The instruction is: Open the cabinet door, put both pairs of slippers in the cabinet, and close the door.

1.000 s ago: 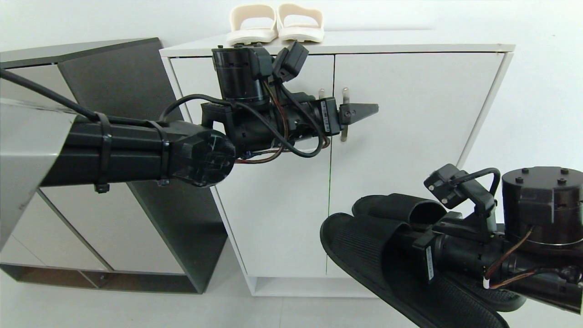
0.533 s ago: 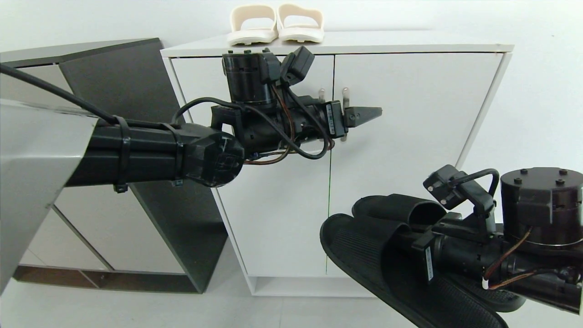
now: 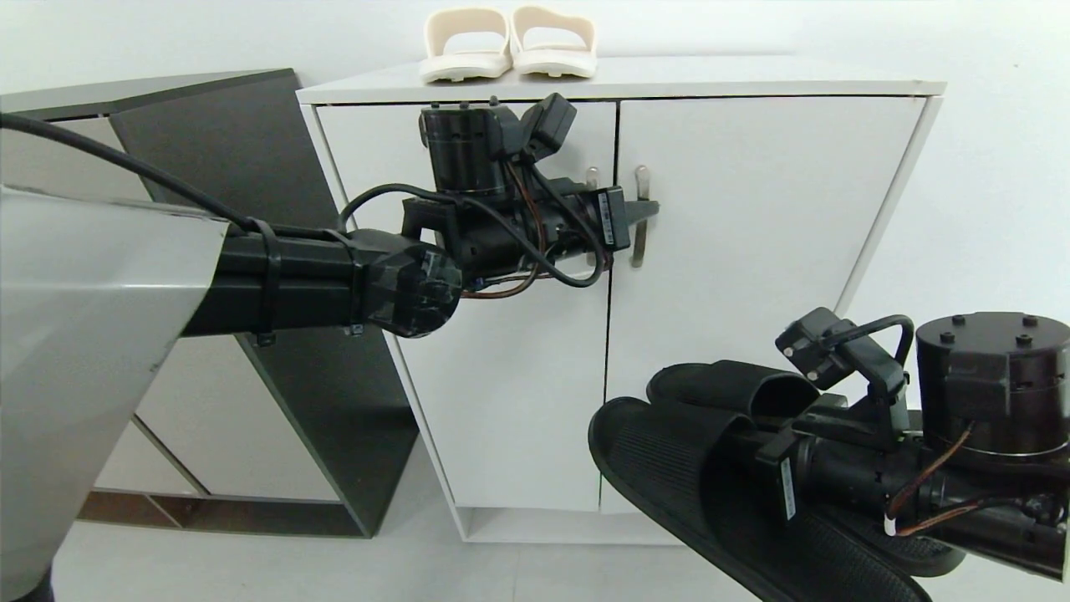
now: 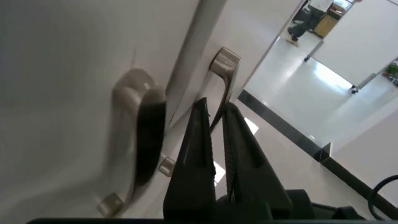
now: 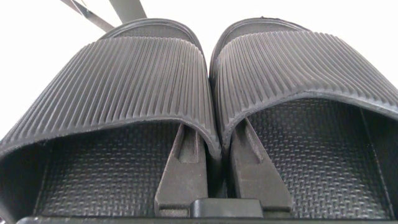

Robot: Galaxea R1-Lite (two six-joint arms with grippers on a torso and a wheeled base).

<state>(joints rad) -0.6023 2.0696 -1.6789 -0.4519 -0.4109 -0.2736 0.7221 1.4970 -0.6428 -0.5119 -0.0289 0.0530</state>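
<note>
Opening step: the left gripper [image 4: 216,107] pinches the handle [image 3: 639,247] of the right door [image 3: 752,251] - next, a pull outward along its hinge arc. The right gripper [image 5: 214,140] clamps the black slippers [image 3: 669,451] at 5 o'clock; the cream slippers [image 3: 510,42] sit at 12 - atop the cabinet [image 3: 752,79].

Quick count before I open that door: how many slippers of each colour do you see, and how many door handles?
Black slippers: 2, held in the right tool
Cream slippers: 2, on the cabinet top
Cabinet door handles: 2
Total: 6
</note>
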